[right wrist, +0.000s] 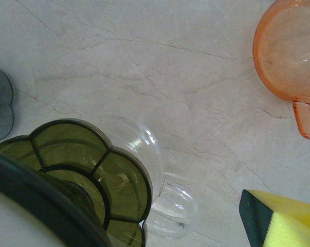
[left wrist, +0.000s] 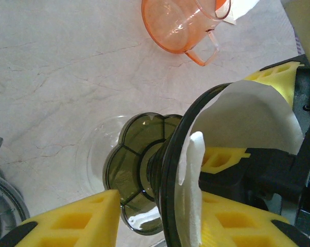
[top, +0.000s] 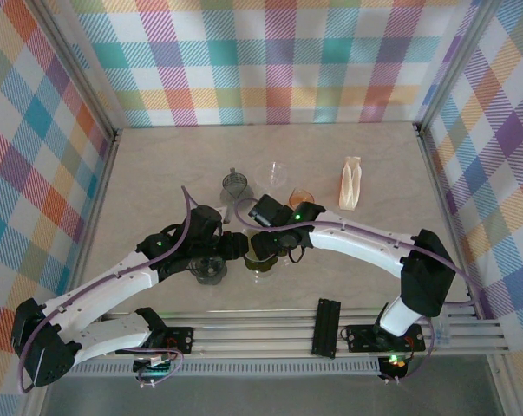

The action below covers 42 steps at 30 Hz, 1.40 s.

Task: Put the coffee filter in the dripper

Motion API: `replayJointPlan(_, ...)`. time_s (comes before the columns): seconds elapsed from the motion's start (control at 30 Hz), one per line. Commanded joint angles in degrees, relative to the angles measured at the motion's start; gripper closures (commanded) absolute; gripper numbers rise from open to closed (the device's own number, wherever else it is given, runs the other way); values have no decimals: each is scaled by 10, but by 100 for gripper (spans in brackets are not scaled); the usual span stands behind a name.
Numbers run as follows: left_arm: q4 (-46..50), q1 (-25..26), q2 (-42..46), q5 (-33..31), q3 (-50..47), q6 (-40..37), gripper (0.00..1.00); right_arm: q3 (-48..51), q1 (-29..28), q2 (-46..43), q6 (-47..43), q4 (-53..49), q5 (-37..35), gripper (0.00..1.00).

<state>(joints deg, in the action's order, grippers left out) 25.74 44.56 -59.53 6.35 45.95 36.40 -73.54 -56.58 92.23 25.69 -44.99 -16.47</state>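
One paper filter (left wrist: pixel 242 121) in green dripper (left wrist: pixel 137 154)

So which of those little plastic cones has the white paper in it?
The olive-green dripper, the tilted one; the white filter sits inside its dark rim. The orange cup looks empty.

My left arm (top: pixel 114 282) bows in from the near left and my right arm (top: pixel 365 243) arches in from the near right, wrists almost meeting. My left gripper (left wrist: pixel 157 206) has its yellow fingers (left wrist: pixel 67 224) set apart. My right gripper (top: pixel 268 250) sits close beside it, and I cannot tell whether either is clamping.
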Motion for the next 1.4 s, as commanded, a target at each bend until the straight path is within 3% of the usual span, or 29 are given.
replayJointPlan(0.0,-4,7,-2,-1,-8,1,61,4,3,15,-2,-11,-10,14)
replayJointPlan(0.27,-3,8,-2,-2,-9,1,61,0,2,-17,3,-2,-13,14)
replayJointPlan(0.57,-7,8,-5,-2,-6,2,61,21,3,-137,13,15,-51,13)
replayJointPlan(0.83,-16,7,0,0,-3,5,60,110,3,-266,27,66,-84,13)
replayJointPlan(1.17,-19,8,37,1,0,16,52,163,2,-322,47,85,-95,14)
replayJointPlan(1.37,10,8,92,-43,5,16,47,197,2,-362,52,100,-105,14)
